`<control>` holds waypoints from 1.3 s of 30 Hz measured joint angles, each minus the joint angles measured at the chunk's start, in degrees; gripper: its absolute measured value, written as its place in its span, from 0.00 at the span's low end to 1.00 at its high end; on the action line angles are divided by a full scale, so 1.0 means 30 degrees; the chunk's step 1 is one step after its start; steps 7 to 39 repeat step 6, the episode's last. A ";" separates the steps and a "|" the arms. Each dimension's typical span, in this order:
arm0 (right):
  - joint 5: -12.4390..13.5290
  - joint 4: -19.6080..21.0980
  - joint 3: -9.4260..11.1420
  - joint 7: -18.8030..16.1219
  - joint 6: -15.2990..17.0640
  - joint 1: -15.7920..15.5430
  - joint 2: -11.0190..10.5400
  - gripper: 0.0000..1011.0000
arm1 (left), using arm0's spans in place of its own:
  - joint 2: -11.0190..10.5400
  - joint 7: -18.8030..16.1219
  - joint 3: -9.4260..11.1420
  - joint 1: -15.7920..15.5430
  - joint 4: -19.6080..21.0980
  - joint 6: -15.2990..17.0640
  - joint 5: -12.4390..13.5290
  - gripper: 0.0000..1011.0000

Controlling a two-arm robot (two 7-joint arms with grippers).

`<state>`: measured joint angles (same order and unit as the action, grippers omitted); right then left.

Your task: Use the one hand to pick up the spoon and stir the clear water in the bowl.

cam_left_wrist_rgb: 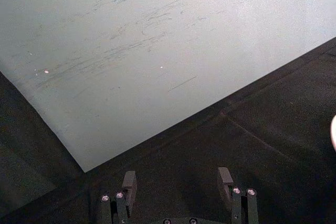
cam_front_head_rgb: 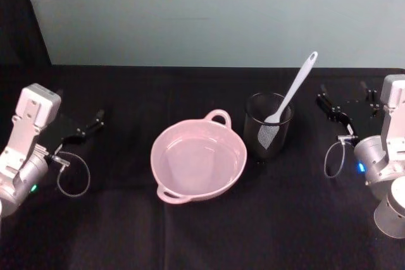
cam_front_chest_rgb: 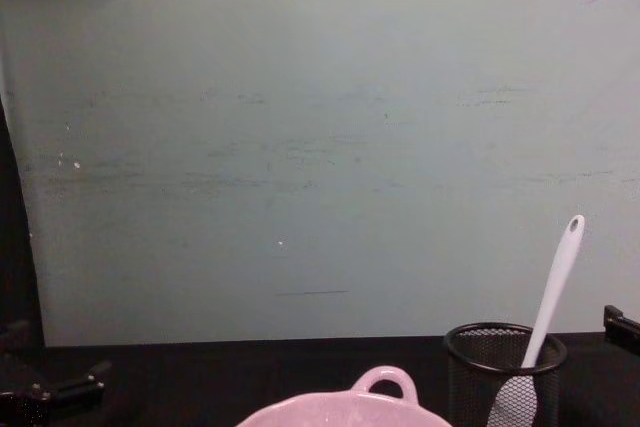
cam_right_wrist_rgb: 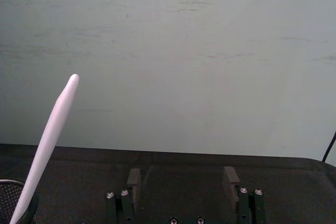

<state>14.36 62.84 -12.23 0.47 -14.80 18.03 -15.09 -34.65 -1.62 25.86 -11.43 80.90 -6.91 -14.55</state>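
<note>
Head view: black table [cam_front_head_rgb: 202,238] with bare cloth all around the bowl [cam_front_head_rgb: 198,161] at its middle and water inside it. Just right of the bowl, apart from it, a mesh cup [cam_front_head_rgb: 268,124] holds the spoon [cam_front_head_rgb: 290,96], blade down, handle leaning up to the right. Left gripper [cam_front_head_rgb: 95,121] and right gripper [cam_front_head_rgb: 329,107] hang wide at the sides, jaws spread, empty
</note>
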 joint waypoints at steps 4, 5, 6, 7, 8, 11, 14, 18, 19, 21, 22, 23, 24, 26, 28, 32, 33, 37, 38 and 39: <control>0.0006 0.0020 -0.0006 0.0001 -0.0002 -0.0006 -0.0005 0.99 | 0.0000 0.0000 0.0002 0.0000 -0.0001 0.0001 0.0000 1.00; 0.0008 0.0028 -0.0006 0.0000 -0.0002 -0.0010 -0.0008 0.99 | 0.0000 0.0000 0.0002 -0.0001 0.0000 0.0001 0.0000 1.00; 0.0010 0.0039 -0.0006 0.0001 -0.0002 -0.0013 -0.0010 0.99 | 0.0000 0.0000 0.0001 0.0000 0.0000 0.0000 0.0000 1.00; 0.0010 0.0039 -0.0006 0.0001 -0.0002 -0.0013 -0.0010 0.99 | 0.0000 0.0000 0.0001 0.0000 0.0000 0.0000 0.0000 1.00; 0.0010 0.0039 -0.0006 0.0001 -0.0002 -0.0013 -0.0010 0.99 | 0.0000 0.0000 0.0001 0.0000 0.0000 0.0000 0.0000 1.00; 0.0010 0.0039 -0.0006 0.0001 -0.0002 -0.0013 -0.0010 0.99 | 0.0000 0.0000 0.0001 0.0000 0.0000 0.0000 0.0000 1.00; 0.0010 0.0039 -0.0006 0.0001 -0.0002 -0.0013 -0.0010 0.99 | 0.0000 0.0000 0.0001 0.0000 0.0000 0.0000 0.0000 1.00; 0.0010 0.0039 -0.0006 0.0001 -0.0002 -0.0013 -0.0010 0.99 | 0.0000 0.0000 0.0001 0.0000 0.0000 0.0000 0.0000 1.00; 0.0010 0.0039 -0.0006 0.0001 -0.0002 -0.0013 -0.0010 0.99 | 0.0000 0.0000 0.0001 0.0000 0.0000 0.0000 0.0000 1.00; 0.0010 0.0039 -0.0006 0.0001 -0.0002 -0.0013 -0.0010 0.99 | 0.0000 0.0000 0.0001 0.0000 0.0000 0.0000 0.0000 1.00; 0.0010 0.0039 -0.0006 0.0001 -0.0002 -0.0013 -0.0010 0.99 | 0.0000 0.0000 0.0001 0.0000 0.0000 0.0000 0.0000 1.00; 0.0010 0.0039 -0.0006 0.0001 -0.0002 -0.0013 -0.0010 0.99 | 0.0000 0.0000 0.0001 0.0000 0.0000 0.0000 0.0000 1.00; 0.0010 0.0039 -0.0006 0.0001 -0.0002 -0.0013 -0.0010 0.99 | 0.0000 0.0000 0.0001 0.0000 0.0000 0.0000 0.0000 1.00; 0.0010 0.0039 -0.0006 0.0001 -0.0002 -0.0013 -0.0010 0.99 | 0.0000 0.0000 0.0001 0.0000 0.0000 0.0000 0.0000 1.00; 0.0010 0.0039 -0.0006 0.0001 -0.0002 -0.0013 -0.0010 0.99 | 0.0000 0.0000 0.0001 0.0000 0.0000 0.0000 0.0000 1.00; 0.0010 0.0039 -0.0006 0.0001 -0.0002 -0.0013 -0.0010 0.99 | 0.0000 0.0000 0.0001 0.0000 0.0000 0.0000 0.0000 1.00; 0.0010 0.0039 -0.0006 0.0001 -0.0002 -0.0013 -0.0010 0.99 | 0.0000 0.0000 0.0001 0.0000 0.0000 0.0000 0.0000 1.00; 0.0010 0.0039 -0.0006 0.0001 -0.0002 -0.0013 -0.0010 0.99 | 0.0000 0.0000 0.0001 0.0000 0.0000 0.0000 0.0000 1.00; 0.0010 0.0039 -0.0006 0.0001 -0.0002 -0.0013 -0.0010 0.99 | 0.0000 0.0000 0.0001 0.0000 0.0000 0.0000 0.0000 1.00; 0.0010 0.0039 -0.0006 0.0001 -0.0002 -0.0013 -0.0010 0.99 | 0.0000 0.0000 0.0001 0.0000 0.0000 0.0000 0.0000 1.00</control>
